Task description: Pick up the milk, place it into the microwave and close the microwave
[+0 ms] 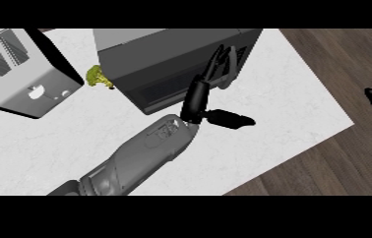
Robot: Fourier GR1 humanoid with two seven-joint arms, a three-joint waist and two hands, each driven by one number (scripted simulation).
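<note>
The dark grey microwave stands at the back of the white counter, its door flat against its front with the dark window facing me. My left hand is open, its straight fingers lying against the right part of the door and its thumb sticking out to the right. No milk shows anywhere in view. A small black bit of my right hand shows at the right edge, over the floor.
A light grey toaster stands at the back left. A yellow-green broccoli piece lies between it and the microwave. The counter's right and front edges drop to a dark wooden floor.
</note>
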